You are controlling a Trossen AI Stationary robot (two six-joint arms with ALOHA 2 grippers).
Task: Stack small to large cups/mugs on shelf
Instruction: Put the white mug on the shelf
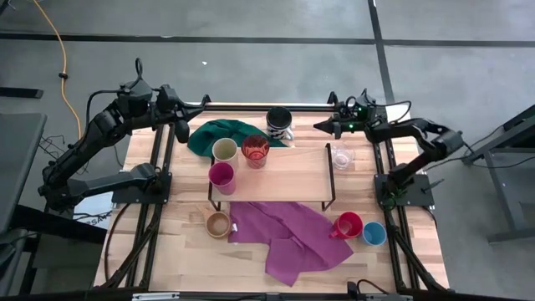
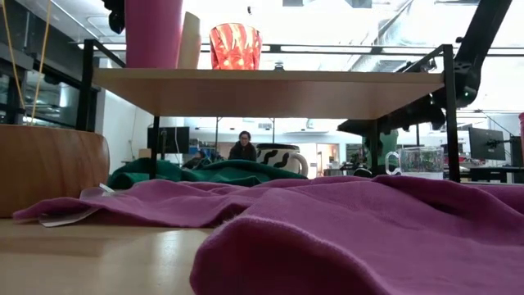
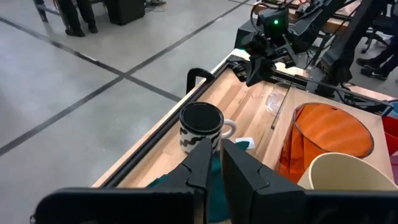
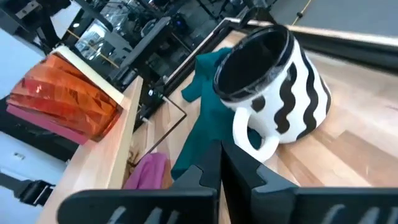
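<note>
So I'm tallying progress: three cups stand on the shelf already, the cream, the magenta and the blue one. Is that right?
Not quite. The third cup on the shelf is the translucent red cup, not the blue one. The high view shows it beside the cream cup and magenta cup, while the blue cup sits on the tabletop by the red mug.

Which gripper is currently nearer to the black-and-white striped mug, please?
Right. The right gripper sits just beside the striped mug, at the table's back edge; the left gripper waits farther off, beyond the green cloth.

grey concrete floor (image 1: 251, 21) with dark seams
</note>
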